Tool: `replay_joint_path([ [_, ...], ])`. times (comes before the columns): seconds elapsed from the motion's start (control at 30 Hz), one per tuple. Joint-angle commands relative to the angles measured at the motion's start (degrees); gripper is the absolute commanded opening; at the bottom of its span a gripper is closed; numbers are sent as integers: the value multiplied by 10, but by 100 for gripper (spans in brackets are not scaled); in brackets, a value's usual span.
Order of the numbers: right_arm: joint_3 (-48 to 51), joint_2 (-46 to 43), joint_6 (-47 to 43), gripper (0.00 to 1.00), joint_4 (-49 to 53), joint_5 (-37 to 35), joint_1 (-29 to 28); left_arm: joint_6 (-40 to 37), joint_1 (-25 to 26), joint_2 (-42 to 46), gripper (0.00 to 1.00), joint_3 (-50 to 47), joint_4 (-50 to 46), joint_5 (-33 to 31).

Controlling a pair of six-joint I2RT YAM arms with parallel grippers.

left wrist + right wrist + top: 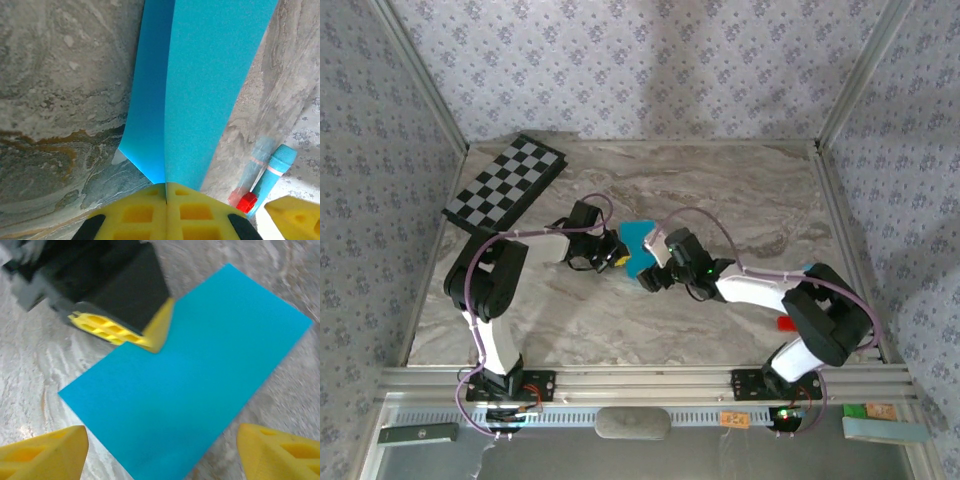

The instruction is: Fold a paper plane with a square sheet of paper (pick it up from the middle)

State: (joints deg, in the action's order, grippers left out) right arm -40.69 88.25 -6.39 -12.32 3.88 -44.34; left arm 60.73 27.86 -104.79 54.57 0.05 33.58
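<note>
The square sheet of paper is bright turquoise and doubled along a middle crease, so it shows as a long rectangle over the marble table. My left gripper is shut on its near edge, right at the crease, with the two halves running away from the yellow fingers. The same gripper appears at the sheet's long edge in the right wrist view. My right gripper hangs open just above the sheet's other end, its fingertips wide apart and touching nothing. In the top view the grippers face each other mid-table.
A black-and-white checkerboard lies at the back left. A teal tube with a red part sits to the right of the sheet, near the right arm. Aluminium rails frame the table.
</note>
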Motion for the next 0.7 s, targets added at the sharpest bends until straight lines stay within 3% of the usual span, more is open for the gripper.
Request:
replay_joint_path([
  [0.0,0,22,-99,79,-36,-9,-23,16,-2,20,0,8,-1,3],
  [0.17,21,33,-143,80,-74,12,-46,18,-3,12,0,15,-3,5],
  [0.5,16,82,-151,79,-126,-81,-53,17,-2,11,0,16,-6,13],
  [0.67,12,91,-148,71,-145,-85,-51,16,-2,9,0,16,-7,13],
])
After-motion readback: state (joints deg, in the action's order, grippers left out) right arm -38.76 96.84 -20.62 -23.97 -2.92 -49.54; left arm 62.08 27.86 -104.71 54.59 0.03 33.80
